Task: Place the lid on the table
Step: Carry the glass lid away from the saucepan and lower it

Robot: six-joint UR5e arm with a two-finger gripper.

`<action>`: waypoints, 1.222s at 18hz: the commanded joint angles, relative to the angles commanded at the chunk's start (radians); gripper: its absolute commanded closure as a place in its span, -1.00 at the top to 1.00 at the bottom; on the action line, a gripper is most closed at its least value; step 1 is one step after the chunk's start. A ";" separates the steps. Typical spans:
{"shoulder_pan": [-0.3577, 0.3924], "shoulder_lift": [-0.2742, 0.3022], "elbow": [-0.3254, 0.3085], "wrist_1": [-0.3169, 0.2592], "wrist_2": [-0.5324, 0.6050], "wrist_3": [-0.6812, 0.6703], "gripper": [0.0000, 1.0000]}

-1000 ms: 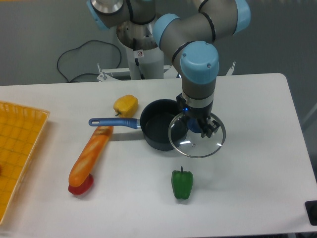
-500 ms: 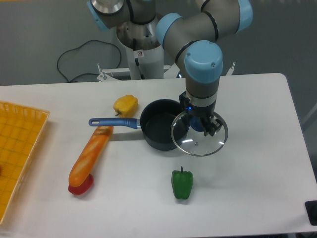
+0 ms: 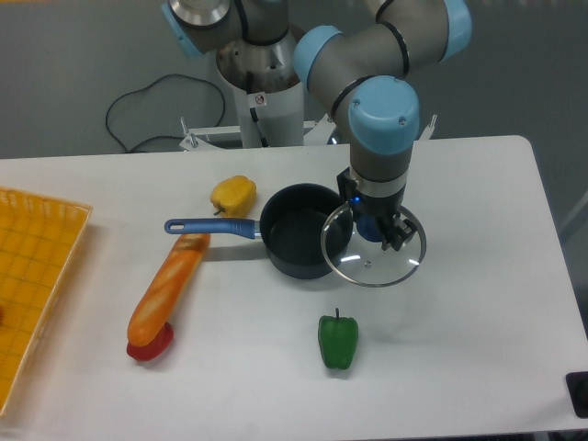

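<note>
The lid [image 3: 371,259], a clear glass disc with a silvery rim, hangs level well above the white table [image 3: 459,303]. My gripper [image 3: 375,229] is shut on its blue knob from above. The lid's left edge overlaps the right rim of the dark saucepan [image 3: 299,241], whose blue handle points left. The gripper's fingertips are partly hidden by the knob and wrist.
A green pepper [image 3: 338,340] lies in front of the lid. A yellow pepper [image 3: 232,194] sits behind the pan's handle. A baguette [image 3: 168,287] and a red item [image 3: 151,344] lie at the left, beside an orange mesh tray [image 3: 32,285] at the table's left edge.
The gripper and the held lid have shifted slightly to the right, away from the saucepan. Nothing else has moved.
</note>
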State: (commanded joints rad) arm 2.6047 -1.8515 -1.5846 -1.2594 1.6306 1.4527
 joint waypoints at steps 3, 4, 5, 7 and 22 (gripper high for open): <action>0.021 -0.012 0.011 0.003 0.000 0.024 0.01; 0.022 -0.021 0.015 0.005 0.000 0.035 0.01; 0.023 -0.031 0.012 0.024 0.002 0.041 0.01; 0.023 -0.051 0.005 0.073 0.003 0.041 0.01; 0.066 -0.147 0.006 0.107 0.048 0.046 0.04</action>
State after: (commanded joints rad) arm 2.6706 -1.9987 -1.5785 -1.1520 1.6782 1.4987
